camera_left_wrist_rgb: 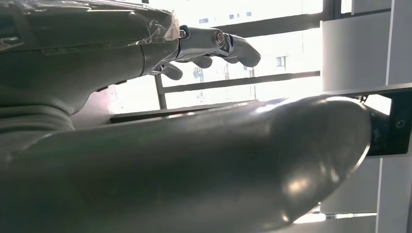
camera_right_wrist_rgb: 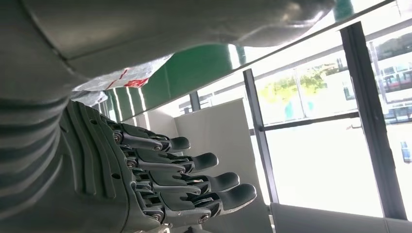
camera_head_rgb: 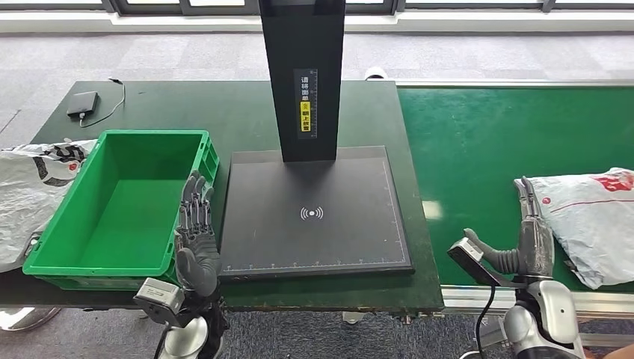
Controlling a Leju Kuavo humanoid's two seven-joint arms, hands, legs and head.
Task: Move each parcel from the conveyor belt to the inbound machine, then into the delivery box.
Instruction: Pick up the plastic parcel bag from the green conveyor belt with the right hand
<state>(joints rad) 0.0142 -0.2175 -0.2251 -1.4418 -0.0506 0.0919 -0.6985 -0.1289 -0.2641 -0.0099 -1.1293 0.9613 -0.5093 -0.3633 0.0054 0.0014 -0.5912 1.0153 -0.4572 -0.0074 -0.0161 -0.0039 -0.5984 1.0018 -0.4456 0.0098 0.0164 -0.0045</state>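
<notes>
A white poly-mailer parcel lies on the green conveyor belt at the right edge of the head view, touching or just beside the fingertips of the right robot hand, which is released, fingers straight and holding nothing. The step in hand looks like the first pickup: the next move calls for that hand to get its fingers around the parcel's near edge and carry it left to the inbound machine, the black scan plate with its upright post at frame centre. The left robot hand is also released, raised beside the green delivery box at lower left, which sits on the dark green bench. Another crumpled mailer lies at the far left. The right wrist view adds the spread dark fingers with a strip of the parcel's red print beyond them.
</notes>
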